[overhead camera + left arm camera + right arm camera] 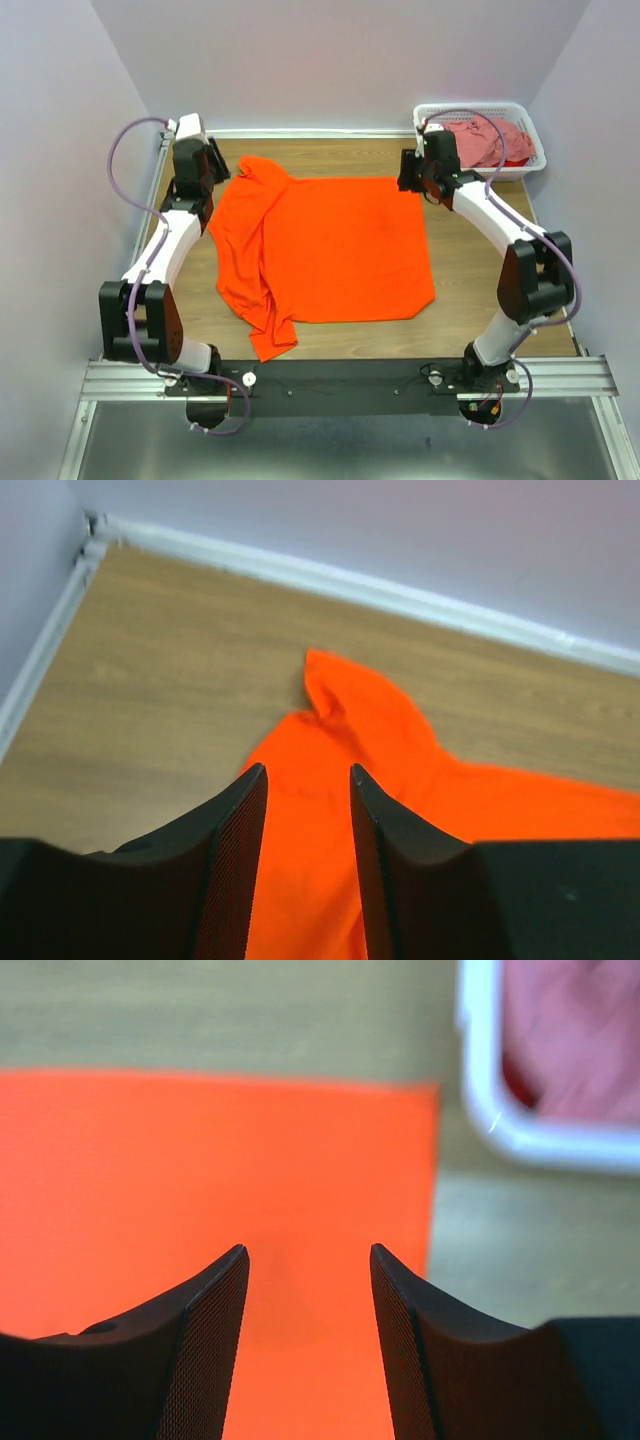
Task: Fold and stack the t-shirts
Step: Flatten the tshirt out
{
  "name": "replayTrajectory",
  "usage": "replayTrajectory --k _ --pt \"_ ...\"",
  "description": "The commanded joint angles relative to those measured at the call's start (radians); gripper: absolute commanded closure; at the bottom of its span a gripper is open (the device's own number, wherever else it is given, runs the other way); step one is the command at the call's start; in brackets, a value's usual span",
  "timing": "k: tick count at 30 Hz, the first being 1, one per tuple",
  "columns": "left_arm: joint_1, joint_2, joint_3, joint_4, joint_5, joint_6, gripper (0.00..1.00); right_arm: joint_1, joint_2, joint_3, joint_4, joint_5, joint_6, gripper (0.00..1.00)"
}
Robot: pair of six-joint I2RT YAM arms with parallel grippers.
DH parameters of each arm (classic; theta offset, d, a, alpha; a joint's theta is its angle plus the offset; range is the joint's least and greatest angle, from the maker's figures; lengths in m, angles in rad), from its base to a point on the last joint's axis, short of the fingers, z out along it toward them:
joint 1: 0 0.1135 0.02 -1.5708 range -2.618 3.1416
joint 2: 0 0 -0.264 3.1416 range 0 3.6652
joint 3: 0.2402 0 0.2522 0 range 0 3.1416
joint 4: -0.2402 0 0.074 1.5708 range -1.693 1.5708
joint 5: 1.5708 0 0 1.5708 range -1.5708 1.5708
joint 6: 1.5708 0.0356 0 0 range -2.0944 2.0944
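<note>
The bright orange t-shirt [330, 250] lies spread on the wooden table, its left side bunched in folds with a sleeve pointing to the far left. My left gripper [218, 168] hangs at that far left sleeve, open; in the left wrist view [307, 768] orange cloth [400, 750] lies below the parted fingers. My right gripper [410, 172] stands open over the shirt's far right corner [200, 1160], with nothing between its fingers [308, 1248]. The dusty pink t-shirt [490, 142] lies crumpled in the basket.
The white lattice basket [530, 160] stands at the far right corner of the table, its rim [490, 1110] close to my right gripper. Walls close in the table at the back and on both sides. Bare wood [470, 280] shows right of the shirt.
</note>
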Motion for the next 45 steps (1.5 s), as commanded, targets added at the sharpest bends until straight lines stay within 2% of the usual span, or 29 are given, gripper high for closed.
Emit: replayTrajectory --k 1,2,3,5,9,14,19,20,21,23,25,31,38,41,45 --pt "-0.011 -0.005 -0.17 -0.102 0.029 -0.091 0.57 0.0 -0.066 -0.164 -0.148 -0.226 0.183 0.43" --pt "-0.014 0.001 -0.214 -0.11 0.032 -0.091 0.57 0.0 -0.08 -0.193 -0.152 -0.249 0.191 0.46" --pt "-0.014 0.005 -0.243 -0.118 0.032 -0.093 0.64 0.0 -0.109 -0.26 -0.157 -0.272 0.209 0.48" --pt "-0.014 0.021 -0.264 -0.118 0.02 -0.091 0.67 0.0 -0.132 -0.323 -0.154 -0.287 0.224 0.52" --pt "-0.014 0.068 -0.274 -0.113 -0.013 -0.073 0.68 0.0 -0.15 -0.44 -0.152 -0.278 0.24 0.58" --pt "-0.012 0.168 -0.261 -0.134 -0.06 -0.056 0.72 0.0 -0.138 -0.502 -0.151 -0.215 0.246 0.62" --pt "-0.006 0.267 -0.201 -0.194 -0.115 -0.038 0.75 -0.008 -0.123 -0.534 -0.154 -0.09 0.257 0.63" --pt "-0.005 0.28 -0.187 -0.213 -0.125 -0.033 0.77 -0.011 -0.121 -0.535 -0.155 -0.082 0.261 0.63" --pt "-0.005 0.294 -0.175 -0.234 -0.137 -0.03 0.85 -0.012 -0.121 -0.537 -0.158 -0.07 0.266 0.63" --pt "0.003 0.312 -0.158 -0.286 -0.161 -0.021 0.91 -0.021 -0.123 -0.54 -0.177 -0.059 0.284 0.63" --pt "0.011 0.305 -0.167 -0.308 -0.168 -0.019 0.92 -0.024 -0.133 -0.548 -0.19 -0.049 0.298 0.63" --pt "0.04 0.171 -0.28 -0.363 -0.123 -0.068 0.92 -0.031 -0.164 -0.572 -0.272 -0.053 0.327 0.62" --pt "0.077 0.035 -0.314 -0.424 -0.108 -0.093 0.91 -0.031 -0.227 -0.548 -0.345 -0.043 0.303 0.52" --pt "0.078 -0.007 -0.288 -0.423 -0.099 -0.1 0.81 -0.031 -0.255 -0.505 -0.356 -0.072 0.268 0.49" --pt "0.064 -0.021 -0.183 -0.365 0.002 -0.125 0.61 -0.031 -0.278 -0.462 -0.353 -0.181 0.222 0.48"
